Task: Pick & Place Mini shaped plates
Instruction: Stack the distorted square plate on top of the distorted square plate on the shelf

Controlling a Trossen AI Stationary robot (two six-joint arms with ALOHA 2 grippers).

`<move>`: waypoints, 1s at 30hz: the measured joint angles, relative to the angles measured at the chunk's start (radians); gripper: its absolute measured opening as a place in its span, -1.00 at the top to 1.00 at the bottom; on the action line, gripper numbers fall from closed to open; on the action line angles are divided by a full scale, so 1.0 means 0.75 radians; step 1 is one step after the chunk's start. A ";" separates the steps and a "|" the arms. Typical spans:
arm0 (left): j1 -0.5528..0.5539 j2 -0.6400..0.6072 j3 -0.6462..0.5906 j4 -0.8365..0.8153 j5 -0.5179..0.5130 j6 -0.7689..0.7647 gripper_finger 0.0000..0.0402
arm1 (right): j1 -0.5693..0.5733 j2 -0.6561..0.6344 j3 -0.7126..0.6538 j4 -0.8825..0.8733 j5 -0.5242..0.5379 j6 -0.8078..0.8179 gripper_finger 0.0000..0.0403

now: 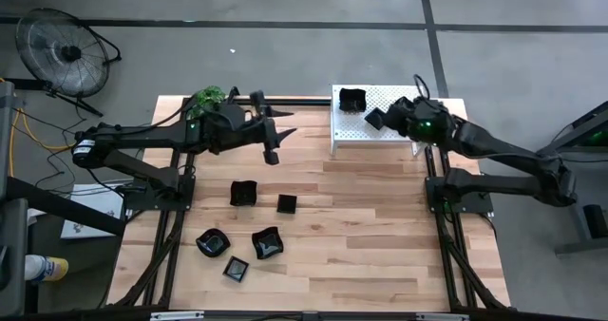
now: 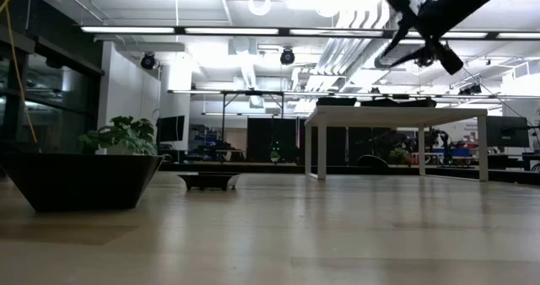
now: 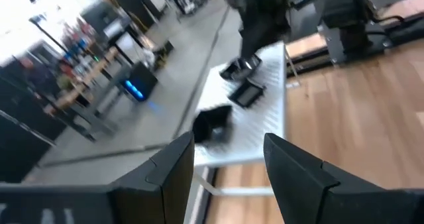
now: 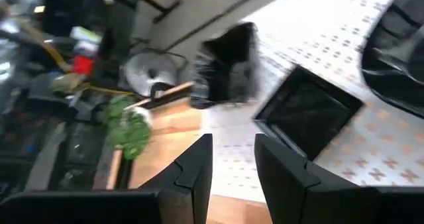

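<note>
Several small glossy black mini shaped plates lie on the wooden table, among them a wavy one (image 1: 243,193), a square one (image 1: 286,203) and a round one (image 1: 212,242). Three more rest on the white perforated rack (image 1: 356,136): a deep one, a square one and a round one. My right gripper (image 4: 232,161) hovers open above the rack, just short of the square plate, with nothing between its fingers. My left gripper (image 1: 282,142) stands open and empty in the air over the table's far left part, pointing toward the rack (image 3: 265,118).
A green plant (image 1: 207,98) sits at the table's far left corner. A fan (image 1: 66,50) stands on the floor beyond the table. In the low view a black plate (image 2: 80,180) fills the near left, and the rack (image 2: 396,116) stands at the far right.
</note>
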 joint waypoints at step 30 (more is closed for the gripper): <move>-0.040 0.171 -0.001 -0.800 0.326 -1.358 0.12 | 0.459 -0.317 0.000 0.123 -0.048 -0.512 0.46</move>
